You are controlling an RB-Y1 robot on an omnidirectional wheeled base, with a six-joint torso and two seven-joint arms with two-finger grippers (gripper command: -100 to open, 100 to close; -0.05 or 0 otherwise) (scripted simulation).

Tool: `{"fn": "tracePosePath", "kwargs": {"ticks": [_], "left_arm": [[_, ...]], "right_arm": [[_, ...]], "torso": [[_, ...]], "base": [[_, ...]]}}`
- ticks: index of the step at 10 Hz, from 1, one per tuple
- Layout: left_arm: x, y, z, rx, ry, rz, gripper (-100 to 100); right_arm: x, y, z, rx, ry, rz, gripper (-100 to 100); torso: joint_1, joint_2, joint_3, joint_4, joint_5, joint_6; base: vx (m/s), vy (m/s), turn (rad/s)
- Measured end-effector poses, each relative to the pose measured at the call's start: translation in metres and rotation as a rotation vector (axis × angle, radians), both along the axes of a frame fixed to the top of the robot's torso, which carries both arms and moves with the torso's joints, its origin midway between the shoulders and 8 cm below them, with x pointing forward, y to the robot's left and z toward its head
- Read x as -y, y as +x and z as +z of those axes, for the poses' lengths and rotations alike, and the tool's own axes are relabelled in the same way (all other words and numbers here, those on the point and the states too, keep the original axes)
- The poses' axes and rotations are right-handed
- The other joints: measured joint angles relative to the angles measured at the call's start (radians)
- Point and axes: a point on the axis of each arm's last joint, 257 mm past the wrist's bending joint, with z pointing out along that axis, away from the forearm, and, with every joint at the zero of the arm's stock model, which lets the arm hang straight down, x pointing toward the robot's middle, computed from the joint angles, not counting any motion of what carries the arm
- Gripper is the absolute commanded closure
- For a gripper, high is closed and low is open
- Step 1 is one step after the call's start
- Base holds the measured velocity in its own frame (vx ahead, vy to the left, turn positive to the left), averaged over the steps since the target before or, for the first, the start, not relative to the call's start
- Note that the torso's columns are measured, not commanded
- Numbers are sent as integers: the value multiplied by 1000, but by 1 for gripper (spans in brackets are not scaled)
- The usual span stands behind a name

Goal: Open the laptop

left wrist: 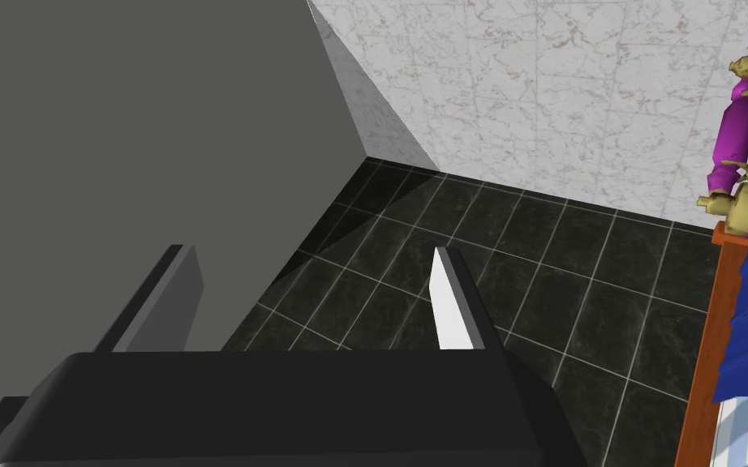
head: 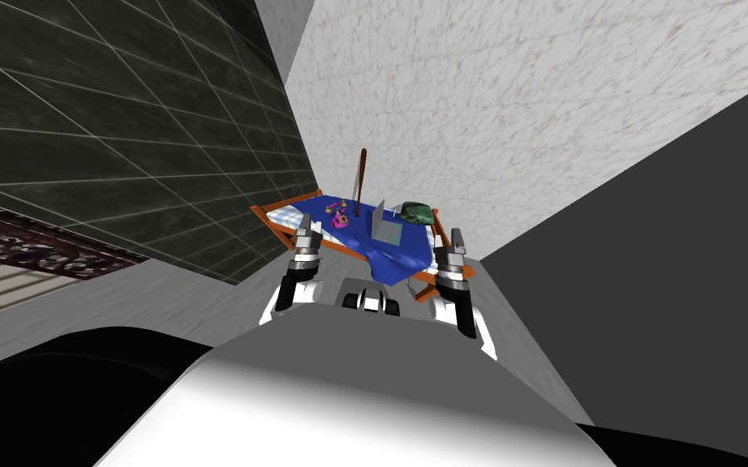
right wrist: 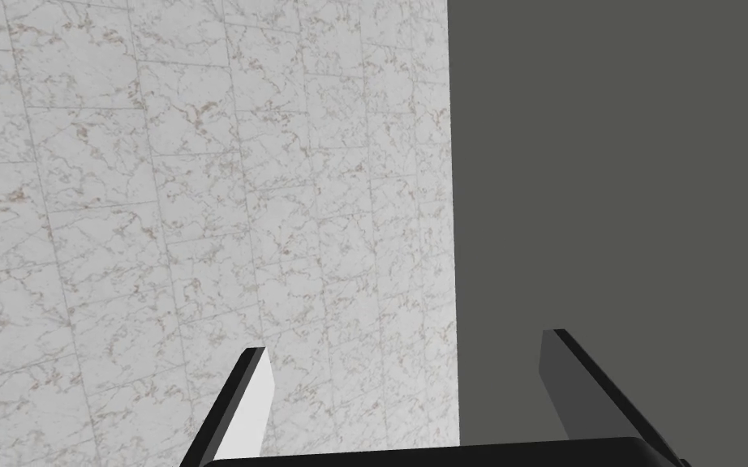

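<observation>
One grey laptop sits at the robot's 12 o'clock, lid raised, on the blue blanket of one orange-framed bed. The two grippers flank it, left gripper and right gripper, both spread wide and holding nothing. One purple toy lies at the laptop's 10 o'clock and one green pillow at its 1 o'clock.

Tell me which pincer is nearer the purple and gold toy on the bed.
Left. The left pincer hangs off the edge of the bed, well to the left of the purple toy. The right pincer is at the opposite side, past the laptop.
</observation>
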Motion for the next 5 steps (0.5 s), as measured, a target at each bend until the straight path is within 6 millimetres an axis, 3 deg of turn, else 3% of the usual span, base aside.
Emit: {"fn": "tracePosePath", "kwargs": {"ticks": [5], "left_arm": [[0,0,0,0,0,0,0]], "right_arm": [[1,25,-34,-95,-292,-83,-100]], "torso": [[1,1,0,1,0,0]], "base": [[33,154,-56]]}}
